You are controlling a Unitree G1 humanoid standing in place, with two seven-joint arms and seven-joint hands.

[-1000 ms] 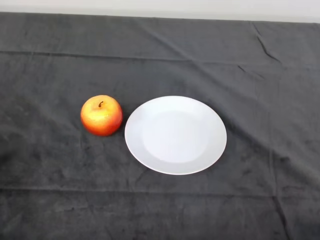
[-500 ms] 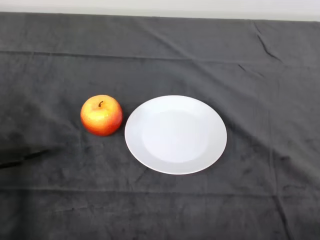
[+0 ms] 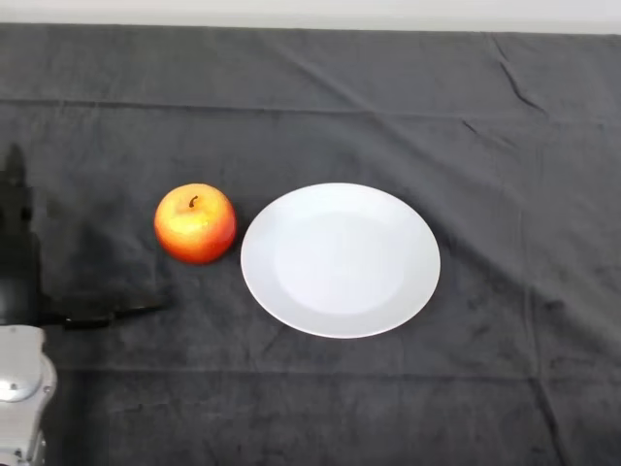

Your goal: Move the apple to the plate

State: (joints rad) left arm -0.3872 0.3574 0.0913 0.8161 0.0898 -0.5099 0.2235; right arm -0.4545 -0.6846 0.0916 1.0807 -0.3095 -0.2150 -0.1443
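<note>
A round red-and-yellow apple with a short brown stem sits upright on the dark cloth-covered desk, just beside the round white ceramic plate, at its 9 o'clock. The black robot hand shows at the left edge, at the apple's 9 o'clock, apart from it; its fingers are spread wide.

The apple sits on the tabletop a little left of the frame's centre, just beside the plate, which lies at the centre to its right; the two do not touch. The left hand stands at the left edge, apart from the apple.
</note>
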